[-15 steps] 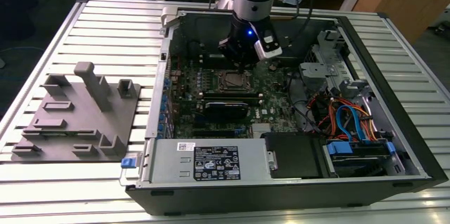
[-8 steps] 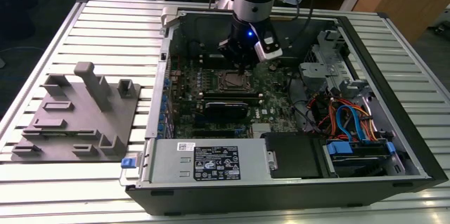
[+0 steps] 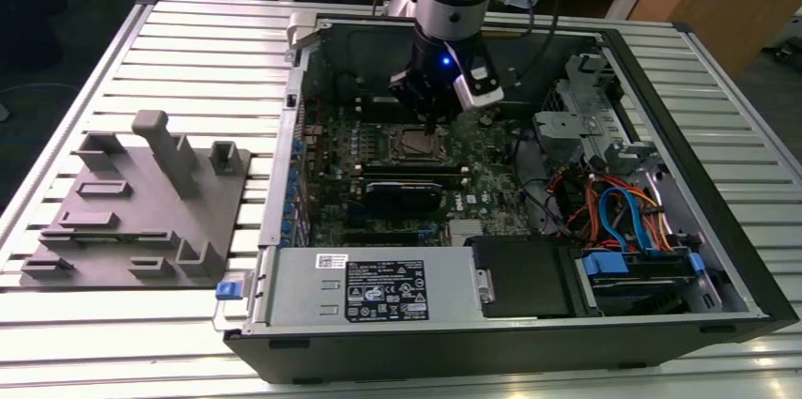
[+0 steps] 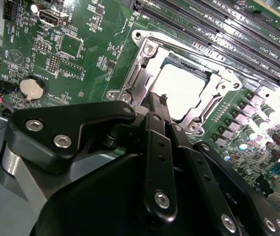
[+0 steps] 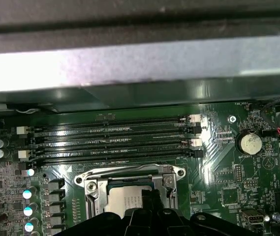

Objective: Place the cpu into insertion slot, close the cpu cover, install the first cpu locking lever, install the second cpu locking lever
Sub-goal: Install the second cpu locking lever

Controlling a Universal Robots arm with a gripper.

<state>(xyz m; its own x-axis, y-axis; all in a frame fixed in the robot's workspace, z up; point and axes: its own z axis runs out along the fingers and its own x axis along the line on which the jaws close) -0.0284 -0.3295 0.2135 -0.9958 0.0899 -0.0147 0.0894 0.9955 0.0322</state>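
hand [image 4: 158, 104] closed, fingertips meeting over cpu [image 4: 184, 88].

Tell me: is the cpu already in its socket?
Yes, in the second wrist view the cpu lies flat in the socket, framed by the cover.

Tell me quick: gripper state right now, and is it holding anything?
Gripper: shut, black fingers pressed together, holding nothing; tips sit at the edge of the silvery metal square cpu cover over the silvery-grey square cpu.
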